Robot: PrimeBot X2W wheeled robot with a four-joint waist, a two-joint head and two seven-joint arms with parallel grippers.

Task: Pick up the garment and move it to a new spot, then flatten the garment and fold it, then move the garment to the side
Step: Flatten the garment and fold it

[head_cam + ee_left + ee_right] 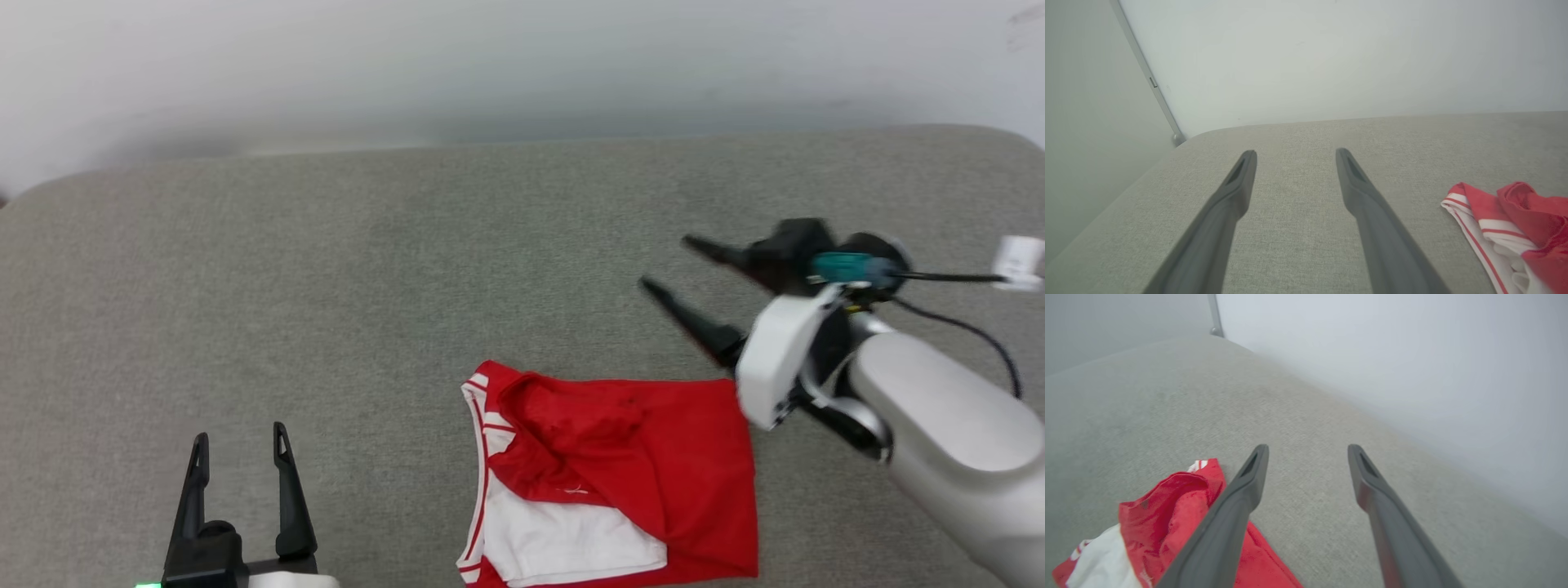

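The garment (637, 457) lies folded into a rough red rectangle at the lower middle of the grey cushion, a white sleeve with red-white stripe trim showing at its near left; its lettering is hidden. My right gripper (669, 263) hovers open above and to the right of it, fingers pointing left, holding nothing. My left gripper (241, 437) stands open at the lower left, well apart from the cloth. The left wrist view has the garment (1515, 228) at its right edge, beyond my open left gripper (1296, 155). In the right wrist view the garment (1167, 522) lies lower left of my open right gripper (1308, 451).
The grey fabric cushion (326, 286) spreads wide to the left and behind the garment. A pale wall (522, 65) runs along its far edge. A dark cable (971, 327) and a white tag (1016, 261) hang off my right wrist.
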